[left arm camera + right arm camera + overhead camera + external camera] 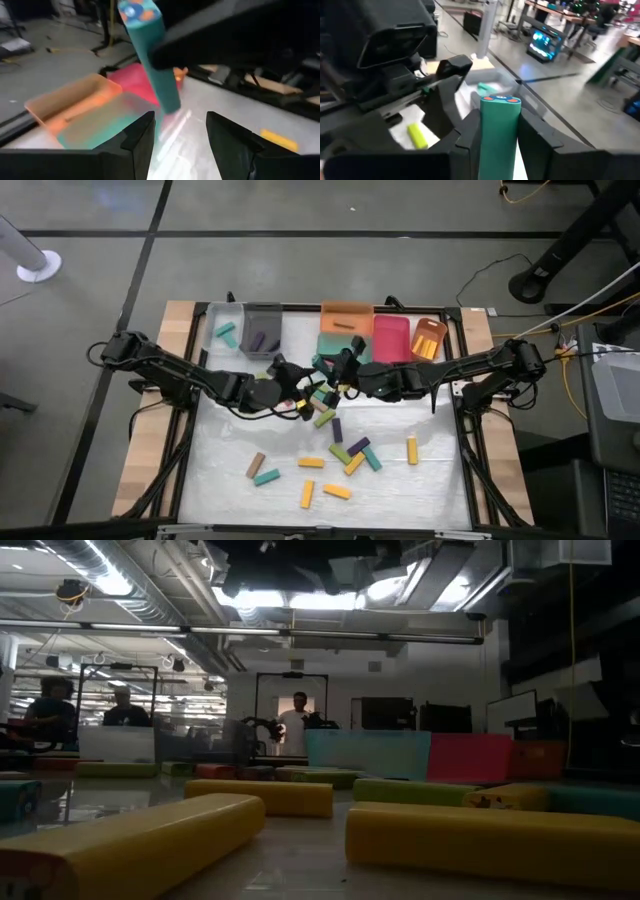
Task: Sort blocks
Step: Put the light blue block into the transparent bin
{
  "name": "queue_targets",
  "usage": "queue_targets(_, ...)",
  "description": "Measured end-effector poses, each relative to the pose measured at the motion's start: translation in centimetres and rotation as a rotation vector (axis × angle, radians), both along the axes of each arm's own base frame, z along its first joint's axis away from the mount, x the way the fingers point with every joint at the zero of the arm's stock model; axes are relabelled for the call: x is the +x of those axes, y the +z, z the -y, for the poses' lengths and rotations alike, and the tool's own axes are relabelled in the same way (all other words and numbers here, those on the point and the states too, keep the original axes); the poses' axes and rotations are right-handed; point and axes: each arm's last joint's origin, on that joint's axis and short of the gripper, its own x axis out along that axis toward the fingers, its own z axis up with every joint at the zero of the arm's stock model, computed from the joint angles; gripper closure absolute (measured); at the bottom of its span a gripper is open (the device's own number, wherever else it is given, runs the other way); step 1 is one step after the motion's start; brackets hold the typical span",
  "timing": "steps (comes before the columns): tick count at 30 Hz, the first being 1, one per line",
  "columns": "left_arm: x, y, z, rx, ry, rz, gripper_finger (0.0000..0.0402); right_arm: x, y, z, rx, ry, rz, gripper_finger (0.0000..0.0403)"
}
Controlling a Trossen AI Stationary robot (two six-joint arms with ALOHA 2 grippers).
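Teal block (500, 131) clamped upright inside right pincer (500, 137) (left pincer (180, 131) agape).

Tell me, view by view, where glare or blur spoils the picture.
High view: sheen on the table. Low view: dim, bright ceiling lights, near yellow blocks soft. Left wrist view: bins blurred. Right wrist view: teal block sharp between the right gripper fingers, background smeared.

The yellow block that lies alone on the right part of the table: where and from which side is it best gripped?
Grip the yellow block at the middle of its length, across its two long sides, coming straight down from above. It lies flat with nothing touching it, so both long sides look free for the fingers.
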Motion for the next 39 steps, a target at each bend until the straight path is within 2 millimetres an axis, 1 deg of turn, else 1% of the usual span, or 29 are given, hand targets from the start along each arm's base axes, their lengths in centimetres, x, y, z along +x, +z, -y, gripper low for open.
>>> queue_targets(2, 0.0, 0.2, 0.1, 0.013, 0.029, 0.021, 0.0235, 0.1, 0.2, -0.1, 0.002, 0.031, 0.015, 0.0299)
queue_targets(6, 0.1, 0.7, 0.0, 0.028, 0.032, 0.061, 0.0235, 0.2, 0.5, -0.2, 0.012, 0.063, 0.046, 0.0299)
queue_targets(11, 0.3, 0.9, -0.5, 0.070, 0.037, 0.054, 0.0235, 0.2, 0.5, -0.3, 0.023, 0.109, 0.045, 0.0299)
queue_targets(15, 0.3, 0.9, -0.9, 0.071, 0.048, 0.050, 0.0238, 0.3, 0.5, -0.3, 0.027, 0.126, 0.043, 0.0299)
queue_targets(18, 0.3, 0.9, -0.9, 0.082, 0.044, 0.041, 0.0264, 0.3, 0.5, -0.4, 0.029, 0.131, 0.044, 0.0299)
queue_targets(23, 0.2, 0.8, -0.8, 0.106, 0.053, 0.019, 0.0344, 0.2, 0.4, -0.3, 0.024, 0.116, 0.040, 0.0296)
queue_targets(27, 0.2, 0.8, -0.8, 0.133, 0.043, -0.002, 0.0361, 0.2, 0.5, -0.4, 0.030, 0.127, 0.042, 0.0280)
queue_targets(34, 0.2, 0.8, -0.8, 0.170, 0.030, -0.029, 0.0361, 0.2, 0.4, -0.4, 0.033, 0.149, 0.038, 0.0249)
queue_targets(39, 0.0, 0.2, -1.0, 0.203, 0.088, -0.105, 0.0360, 0.2, 0.4, -0.4, 0.032, 0.147, 0.036, 0.0212)
